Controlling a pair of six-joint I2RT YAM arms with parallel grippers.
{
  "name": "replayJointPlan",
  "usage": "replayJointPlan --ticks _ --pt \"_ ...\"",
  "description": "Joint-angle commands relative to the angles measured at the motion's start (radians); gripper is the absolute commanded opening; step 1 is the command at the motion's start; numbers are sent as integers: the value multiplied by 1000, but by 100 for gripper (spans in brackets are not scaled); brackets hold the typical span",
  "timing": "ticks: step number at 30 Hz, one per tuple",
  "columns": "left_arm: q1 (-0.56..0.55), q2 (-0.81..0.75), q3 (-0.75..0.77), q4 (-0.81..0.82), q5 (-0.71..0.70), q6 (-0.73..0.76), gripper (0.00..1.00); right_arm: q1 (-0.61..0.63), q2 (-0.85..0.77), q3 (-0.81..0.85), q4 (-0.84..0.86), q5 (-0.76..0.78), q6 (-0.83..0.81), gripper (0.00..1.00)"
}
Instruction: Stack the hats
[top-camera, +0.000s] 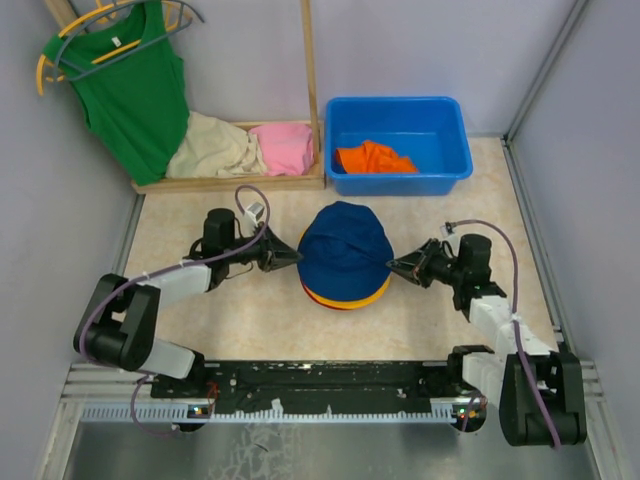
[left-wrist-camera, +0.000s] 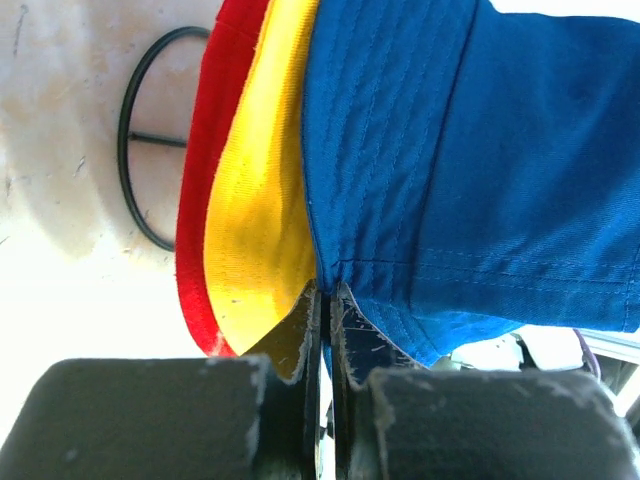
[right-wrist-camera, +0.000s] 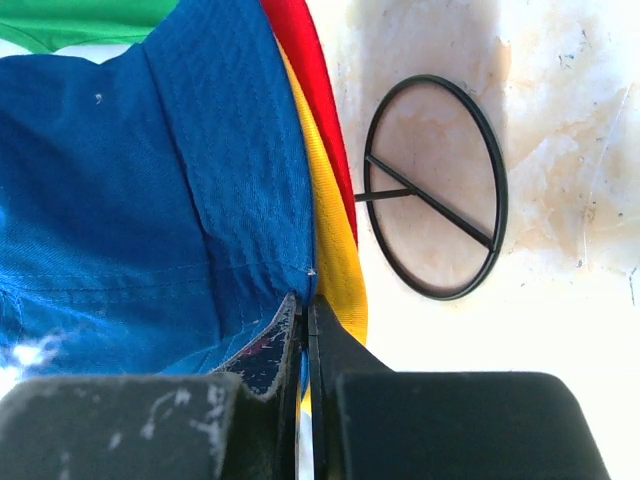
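Note:
A navy blue hat (top-camera: 345, 248) lies crown up on a yellow-orange hat (top-camera: 372, 297) and a red hat (top-camera: 318, 299) in the middle of the table. My left gripper (top-camera: 297, 253) is shut on the blue hat's left brim. My right gripper (top-camera: 392, 266) is shut on its right brim. In the left wrist view the gripper (left-wrist-camera: 328, 290) pinches the blue hat (left-wrist-camera: 480, 150) beside the yellow hat (left-wrist-camera: 255, 220) and the red hat (left-wrist-camera: 205, 200). In the right wrist view the gripper (right-wrist-camera: 305, 300) pinches the blue hat (right-wrist-camera: 130, 180) above the yellow hat (right-wrist-camera: 335, 260) and the red hat (right-wrist-camera: 305, 60). A bright orange cloth (top-camera: 375, 157) lies in the blue bin.
The blue bin (top-camera: 445, 140) stands at the back right. A wooden rack (top-camera: 312, 90) at the back left holds a green tank top (top-camera: 135, 90), beige cloth (top-camera: 210, 148) and pink cloth (top-camera: 283, 147). A black wire stand with a ring base (right-wrist-camera: 435, 185) is on the table under the stack.

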Motion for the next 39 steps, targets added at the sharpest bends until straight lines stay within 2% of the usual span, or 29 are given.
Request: replayJointPlan --ticks 1,8,10,13,16,21,26,30,34,36,39 --pt "6 -35 -78 -82 -8 78 0 -15 15 -27 -45 51 -87 0" --pt "6 -117 -129 -137 -24 110 0 -15 -13 56 -157 56 -158 0" --pt "7 -118 -127 -175 -42 138 0 -15 -20 66 -171 51 -164 0" --pt "6 -79 -121 -130 -31 132 0 -15 -41 80 -208 41 -177 0" --pt "6 3 -52 -134 -19 165 0 -13 -75 94 -260 34 -200 0" --pt "6 180 149 -185 18 241 0 25 -120 98 -349 38 -231 0" --pt "8 267 334 -337 -2 337 0 111 -193 73 -364 91 -181 0" --pt "20 318 417 -388 -8 373 2 133 -237 35 -367 107 -148 2" --pt "23 305 441 -427 -23 391 14 134 -266 34 -399 114 -152 7" --pt "26 269 419 -431 -40 392 26 134 -278 38 -408 117 -154 16" --pt "45 201 365 -433 -63 380 37 134 -294 45 -423 137 -156 31"
